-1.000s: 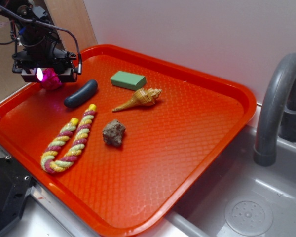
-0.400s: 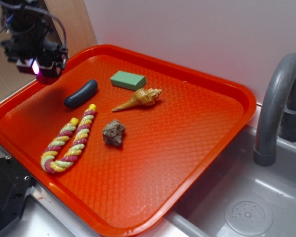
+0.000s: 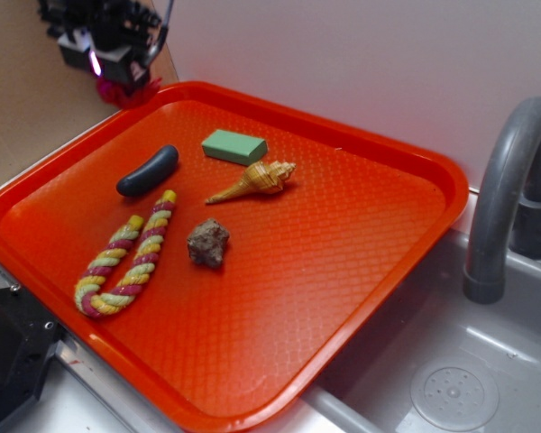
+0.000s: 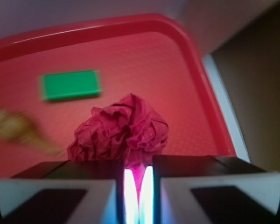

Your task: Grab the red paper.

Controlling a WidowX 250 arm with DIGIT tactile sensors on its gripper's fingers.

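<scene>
My fingers (image 4: pixel 139 184) are clamped on the red paper (image 4: pixel 121 133), which is pinched between them with only a thin lit gap showing, and I hold it in the air above the far left corner of the orange-red tray (image 3: pixel 406 271). On the tray lie a green block (image 3: pixel 234 147), a shell (image 3: pixel 255 180), a grey rock (image 3: pixel 207 244), a dark oblong piece (image 3: pixel 148 171) and a twisted rope (image 3: pixel 126 257). A grey faucet (image 3: pixel 505 189) stands to the right.
</scene>
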